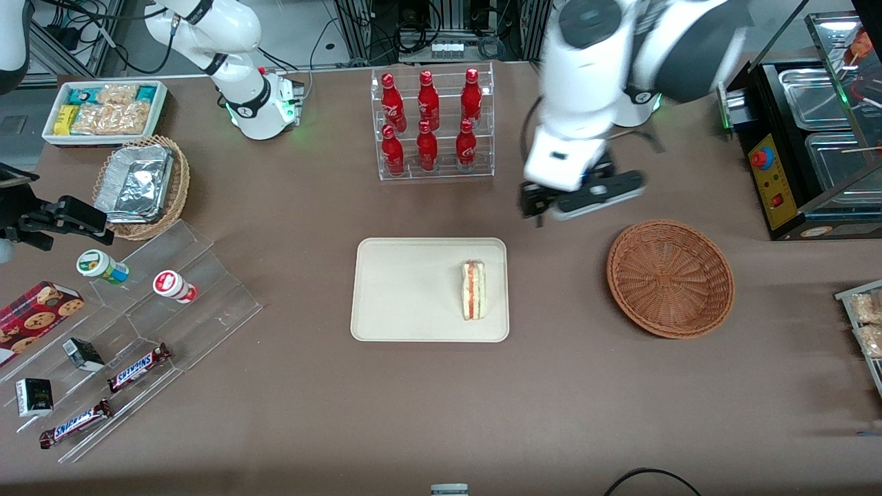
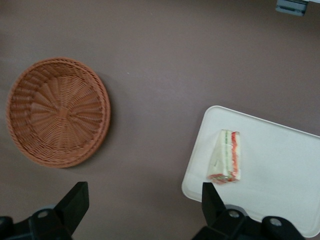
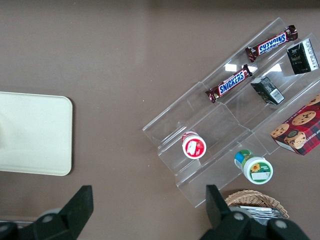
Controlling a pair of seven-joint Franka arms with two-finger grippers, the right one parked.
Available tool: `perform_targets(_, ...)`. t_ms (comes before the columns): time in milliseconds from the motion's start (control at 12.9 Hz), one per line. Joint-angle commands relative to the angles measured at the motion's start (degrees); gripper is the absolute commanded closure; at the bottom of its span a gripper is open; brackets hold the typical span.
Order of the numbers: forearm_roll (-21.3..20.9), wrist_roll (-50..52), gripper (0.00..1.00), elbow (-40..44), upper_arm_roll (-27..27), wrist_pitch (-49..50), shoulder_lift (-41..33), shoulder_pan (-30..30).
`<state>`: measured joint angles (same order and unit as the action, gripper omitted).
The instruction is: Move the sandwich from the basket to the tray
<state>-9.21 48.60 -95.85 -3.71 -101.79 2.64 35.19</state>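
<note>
Raised above the brown tabletop [image 1: 289, 207], the left arm's black two-finger gripper [image 1: 582, 196] hangs in the air with its fingers [image 2: 75, 200] spread wide and nothing between them. In the front view it sits between the rack of red bottles [image 1: 431, 124] and the round reddish-brown woven wicker basket [image 1: 670, 277], farther from the front camera than the basket and the tray.

That basket holds nothing; its woven bottom shows bare in the wrist view [image 2: 57, 111]. Beside it, toward the parked arm's end, lies the flat cream-beige rectangular tray with rounded corners [image 1: 406, 289]. Basket and tray stand apart, with bare tabletop between them.

On the tray rests the small triangular sandwich of pale white bread [image 1: 473, 289], its red-orange and green filling stripe facing up. It lies near the tray's edge closest to the basket, its length running along that edge; the wrist view shows the wedge [image 2: 226, 156] about midway between two rounded corners of the tray [image 2: 280, 165]. Gripper and sandwich are well apart.
</note>
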Motion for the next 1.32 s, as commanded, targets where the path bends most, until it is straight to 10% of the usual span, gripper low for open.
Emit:
perform_targets(0, 2.79, -11.90, 0.00, -4.43, 0.45, 3.77, -6.59, -7.22)
perform_targets(466, 7.19, -32.59, 0.00, -7.23, 0.36, 9.85, -14.76, -22.08)
perform_targets(1243, 10.70, -43.58, 0.00, -6.45, -2.63, 12.75, -14.43, -28.68)
